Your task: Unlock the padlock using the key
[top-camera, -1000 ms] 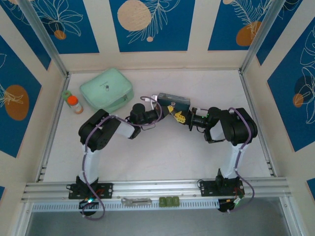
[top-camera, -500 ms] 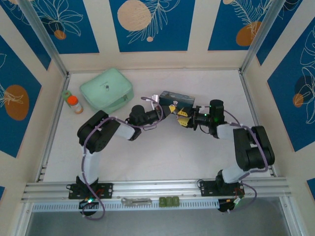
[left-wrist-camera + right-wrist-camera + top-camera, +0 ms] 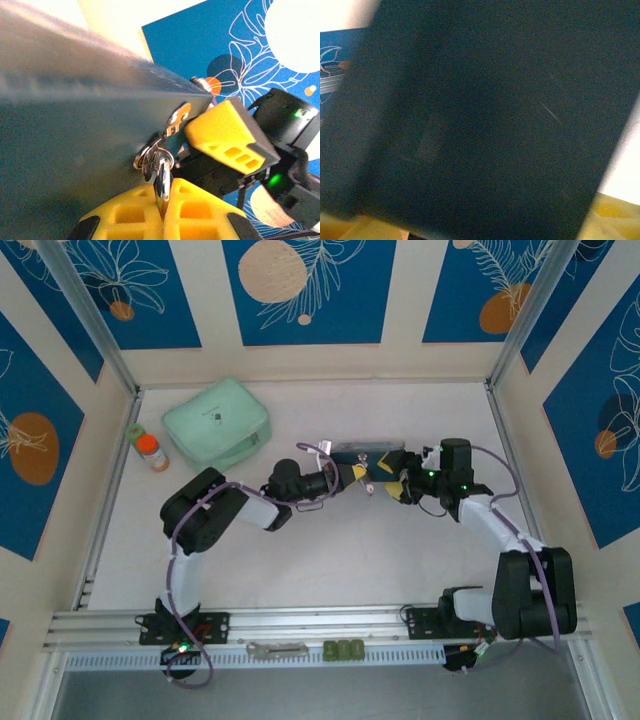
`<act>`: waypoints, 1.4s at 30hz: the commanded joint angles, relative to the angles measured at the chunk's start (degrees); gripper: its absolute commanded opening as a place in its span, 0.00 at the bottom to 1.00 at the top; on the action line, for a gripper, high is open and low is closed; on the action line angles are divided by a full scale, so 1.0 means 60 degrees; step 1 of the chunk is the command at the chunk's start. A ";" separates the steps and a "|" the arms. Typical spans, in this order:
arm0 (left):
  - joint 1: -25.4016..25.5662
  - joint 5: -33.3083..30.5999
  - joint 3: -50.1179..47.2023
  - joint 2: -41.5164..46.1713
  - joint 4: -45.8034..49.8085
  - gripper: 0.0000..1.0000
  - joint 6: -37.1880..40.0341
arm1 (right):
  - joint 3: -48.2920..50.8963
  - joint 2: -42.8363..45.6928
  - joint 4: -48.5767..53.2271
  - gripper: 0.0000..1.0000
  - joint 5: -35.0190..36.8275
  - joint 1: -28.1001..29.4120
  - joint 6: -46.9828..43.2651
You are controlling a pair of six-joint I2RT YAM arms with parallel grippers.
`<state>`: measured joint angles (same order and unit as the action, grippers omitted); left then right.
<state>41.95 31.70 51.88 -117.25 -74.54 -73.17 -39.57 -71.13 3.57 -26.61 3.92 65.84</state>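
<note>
Overhead looks down; wrists close (tin shared).

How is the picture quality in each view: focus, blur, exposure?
Top external: sharp, evenly lit, no glare. Left wrist: the key in the left gripper is crisp, while the tin beside it is smeared out of focus. Right wrist: a dark, blurred surface too close to focus; the corners are blown out white.

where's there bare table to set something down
Bare table in front between the left arm and right arm, and back right between the tin and right rail. Crowded at centre, both jaws at the tin, and back left around the mint pouch and orange-capped bottle.
</note>
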 commanded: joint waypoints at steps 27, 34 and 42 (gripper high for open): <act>0.0312 -0.0371 -0.0389 0.0575 0.2285 0.00 0.1369 | -0.0590 -0.0243 0.2782 0.63 0.3365 0.1450 -0.3997; 0.0270 -0.0496 -0.0021 0.0916 0.3468 0.00 0.1277 | -0.1165 -0.0035 0.4137 0.57 0.5466 0.2962 -0.5391; 0.0257 -0.0378 0.0288 0.0851 0.3345 0.00 0.0764 | -0.1652 -0.0423 0.4473 0.50 0.6722 0.4836 -0.7159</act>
<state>43.35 28.84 51.44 -114.34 -52.51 -67.05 -47.53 -72.64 27.18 8.45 29.98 29.50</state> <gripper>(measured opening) 0.064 0.505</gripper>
